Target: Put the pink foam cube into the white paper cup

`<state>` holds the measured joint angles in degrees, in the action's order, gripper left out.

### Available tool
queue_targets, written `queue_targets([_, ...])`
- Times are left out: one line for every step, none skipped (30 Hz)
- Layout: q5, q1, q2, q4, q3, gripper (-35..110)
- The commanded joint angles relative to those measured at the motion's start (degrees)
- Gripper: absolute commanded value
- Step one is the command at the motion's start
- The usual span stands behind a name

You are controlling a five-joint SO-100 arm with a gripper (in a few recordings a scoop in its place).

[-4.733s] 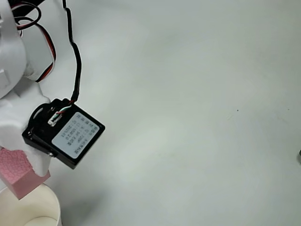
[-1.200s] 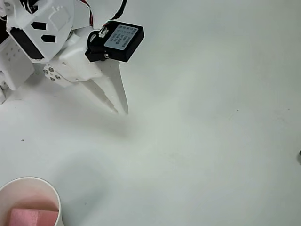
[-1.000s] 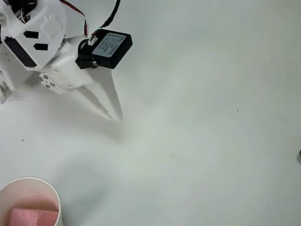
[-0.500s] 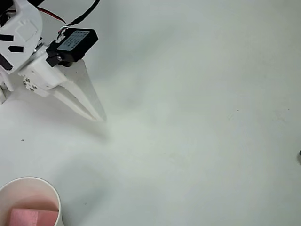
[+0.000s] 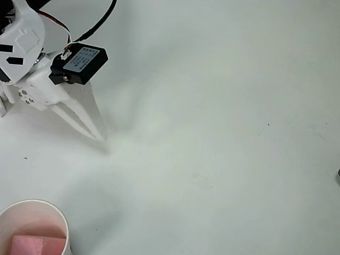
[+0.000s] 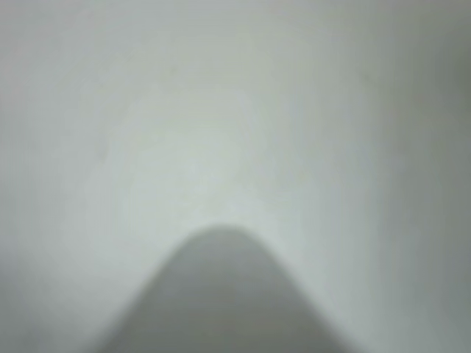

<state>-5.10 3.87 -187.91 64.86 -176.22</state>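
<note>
In the overhead view the pink foam cube [image 5: 37, 245] lies inside the white paper cup [image 5: 62, 223] at the bottom left corner. My white gripper [image 5: 98, 136] is at the upper left, well above the cup, its two pointed fingers pressed together with nothing between them. The tips point down and to the right, close over the table. A black box with a label [image 5: 79, 62] sits on the wrist. In the wrist view a blurred grey finger [image 6: 221, 294] rises from the bottom edge against the pale table.
The white table [image 5: 223, 133] stretches open to the right of the arm and the cup. A small dark object [image 5: 338, 177] peeks in at the right edge.
The cube, held over the cup 4.7 s ago, now lies in it. Over the last second the empty gripper has drawn back to the left, away from the table's middle.
</note>
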Motion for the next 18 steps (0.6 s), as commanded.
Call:
queue_targets([1.0, 1.1, -1.8, 7.1, 0.9, 0])
queue_targets([1.8, 1.0, -1.8, 8.4, 0.9, 0])
queue_targets([2.5, 0.9, -1.8, 9.3, 0.9, 0])
queue_targets([2.3, 0.7, -1.8, 9.4, 0.9, 0])
queue_targets([2.3, 0.2, -1.8, 9.4, 0.9, 0])
queue_targets([2.3, -0.8, -1.8, 9.4, 0.9, 0])
queue_targets([2.4, -1.6, -1.8, 9.4, 0.9, 0])
queue_targets([2.5, -2.4, -1.8, 9.4, 0.9, 0])
queue_targets([2.7, -3.0, -1.8, 9.4, 0.9, 0])
queue_targets([2.5, -3.2, -1.8, 9.4, 0.9, 0])
queue_targets([2.5, -3.5, -1.8, 9.5, 0.9, 0])
queue_targets([2.7, -3.9, -1.8, 9.5, 0.9, 0])
queue_targets([2.7, -4.1, -1.8, 9.5, 0.9, 0])
queue_targets([1.8, -4.1, -1.8, 9.5, 0.9, 0])
queue_targets([-0.8, -4.1, -1.8, 9.8, 0.9, 0])
queue_targets([-2.8, -4.0, -1.8, 10.0, 0.9, 0])
queue_targets([-2.8, -4.0, -1.8, 10.0, 0.9, 0])
queue_targets([-2.8, -4.0, -1.8, 10.0, 0.9, 0])
